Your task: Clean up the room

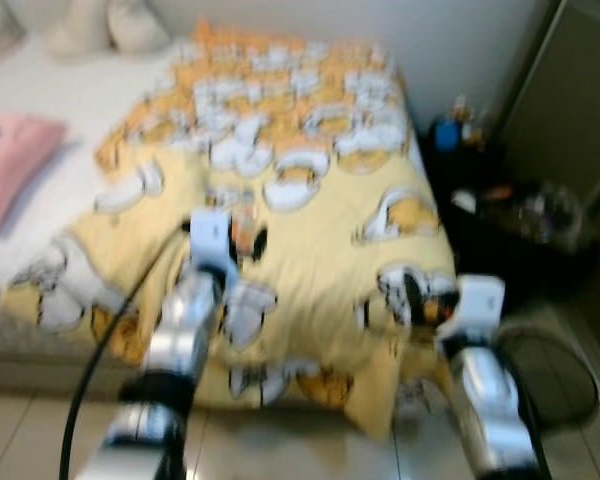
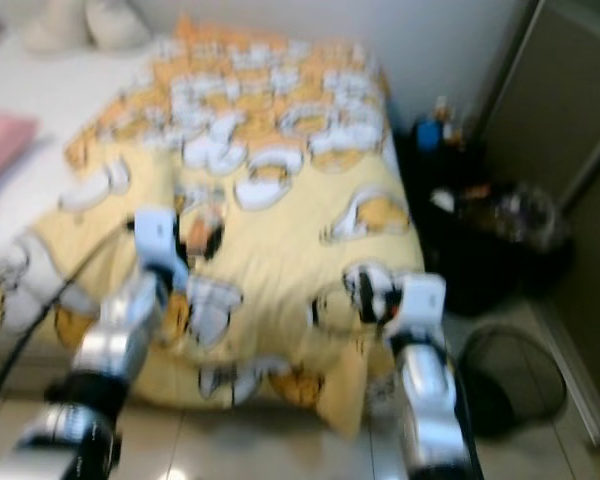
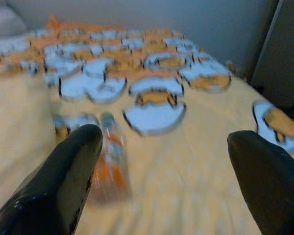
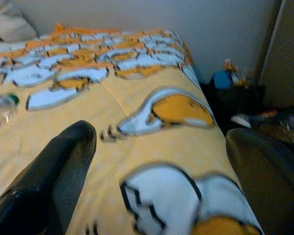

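So the left tool (image 3: 161,161) is spread wide, both black fingers hovering low over the yellow cartoon-print blanket (image 1: 320,250) on the bed (image 1: 90,100). The thing to grab looks like a plastic bottle (image 3: 110,161) with an orange label, lying flat on the blanket just ahead of the tool, at roughly 11 o'clock off its midline and right by one finger (image 3: 71,171). Its long axis runs pretty much along the reach direction, cap end pointing away.

The right tool (image 4: 159,171) is also wide open, out near the bed's right edge; from there the bottle (image 4: 0,110) sits way off around 10 o'clock, so the left arm is clearly closer.

Everything's motion-blurred, so no label text is readable.
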`<state>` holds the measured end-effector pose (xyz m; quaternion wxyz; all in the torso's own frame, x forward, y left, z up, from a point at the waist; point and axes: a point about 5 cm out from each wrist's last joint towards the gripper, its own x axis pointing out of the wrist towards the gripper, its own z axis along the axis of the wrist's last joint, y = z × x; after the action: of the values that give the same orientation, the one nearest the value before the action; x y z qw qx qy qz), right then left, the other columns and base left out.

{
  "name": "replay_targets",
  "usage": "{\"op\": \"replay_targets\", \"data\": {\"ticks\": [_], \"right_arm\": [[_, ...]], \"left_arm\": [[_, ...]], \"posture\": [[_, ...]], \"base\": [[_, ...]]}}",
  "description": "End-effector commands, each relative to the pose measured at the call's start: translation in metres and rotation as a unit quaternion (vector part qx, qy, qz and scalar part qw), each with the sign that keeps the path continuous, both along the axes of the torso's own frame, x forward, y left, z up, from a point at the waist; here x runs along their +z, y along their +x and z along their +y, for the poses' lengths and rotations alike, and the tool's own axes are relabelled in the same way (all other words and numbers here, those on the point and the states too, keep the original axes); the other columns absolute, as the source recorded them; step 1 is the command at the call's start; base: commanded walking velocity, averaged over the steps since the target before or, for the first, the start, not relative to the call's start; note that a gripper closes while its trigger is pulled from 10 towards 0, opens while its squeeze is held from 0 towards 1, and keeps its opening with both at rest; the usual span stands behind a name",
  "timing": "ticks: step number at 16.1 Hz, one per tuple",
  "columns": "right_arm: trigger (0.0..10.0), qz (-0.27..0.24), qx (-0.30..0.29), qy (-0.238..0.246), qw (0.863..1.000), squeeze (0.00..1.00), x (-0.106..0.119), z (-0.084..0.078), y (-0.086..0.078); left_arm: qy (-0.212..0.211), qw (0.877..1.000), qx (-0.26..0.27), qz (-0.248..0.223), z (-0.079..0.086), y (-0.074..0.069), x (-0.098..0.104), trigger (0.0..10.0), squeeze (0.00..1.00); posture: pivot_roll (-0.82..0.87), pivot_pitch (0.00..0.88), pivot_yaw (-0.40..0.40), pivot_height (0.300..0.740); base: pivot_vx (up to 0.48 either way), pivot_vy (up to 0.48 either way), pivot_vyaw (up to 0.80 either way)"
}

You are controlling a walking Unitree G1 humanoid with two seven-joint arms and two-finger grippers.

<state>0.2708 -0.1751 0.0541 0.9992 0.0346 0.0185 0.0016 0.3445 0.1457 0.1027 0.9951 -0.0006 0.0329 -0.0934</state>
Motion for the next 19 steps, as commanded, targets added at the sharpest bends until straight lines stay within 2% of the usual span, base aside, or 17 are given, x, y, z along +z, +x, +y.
{"op": "replay_targets", "data": {"ticks": [1,5,8,13,14,15,16,19], "right_arm": [[10.0,-0.006,0.009,0.009,1.0,0.0,0.002,0.011,0.004],[10.0,-0.011,0.011,0.012,1.0,0.0,0.001,0.013,-0.001],[10.0,-0.017,0.013,0.018,1.0,0.0,0.004,0.013,-0.003],[10.0,0.007,0.011,0.019,1.0,0.0,-0.005,0.015,-0.012],[10.0,0.007,0.014,0.008,1.0,0.0,-0.006,0.017,-0.018],[10.0,0.015,0.023,0.003,1.0,0.0,-0.009,0.021,-0.027],[10.0,0.02,0.032,-0.001,0.999,0.0,-0.011,0.025,-0.033],[10.0,0.012,0.056,-0.028,0.998,0.0,-0.005,0.035,-0.05]], "left_arm": [[0.002,1.0,0.017,0.005,0.012,0.003,-0.001,10.0,0.0],[0.005,1.0,0.019,0.01,0.013,0.009,0.001,10.0,0.0],[0.007,1.0,0.017,0.019,0.015,0.008,-0.004,10.0,0.0],[0.016,0.999,0.034,0.028,0.02,0.007,-0.01,10.0,0.0],[0.036,0.997,0.044,0.044,0.025,0.008,-0.013,10.0,0.0],[0.036,0.995,0.057,0.069,0.028,0.011,-0.016,10.0,0.0],[0.057,0.992,0.057,0.093,0.027,0.013,-0.021,10.0,0.0],[0.048,0.987,0.087,0.125,0.027,0.017,-0.024,10.0,0.0]], "posture": [[0.01,0.0,0.047,0.74],[-0.01,0.0,0.064,0.74],[-0.02,0.0,0.068,0.74],[-0.03,0.0,0.073,0.74],[-0.04,0.0,0.074,0.74],[-0.04,0.0,0.072,0.74],[-0.05,0.0,0.07,0.74],[-0.1,0.0,0.075,0.74]], "base": [[0.45,0.0,0.0],[0.445,0.0,0.0],[0.394,0.274,0.0],[0.378,0.293,-0.66],[0.0,0.0,0.0],[0.0,0.0,0.0],[0.0,0.0,0.0],[0.0,0.0,0.0]]}}
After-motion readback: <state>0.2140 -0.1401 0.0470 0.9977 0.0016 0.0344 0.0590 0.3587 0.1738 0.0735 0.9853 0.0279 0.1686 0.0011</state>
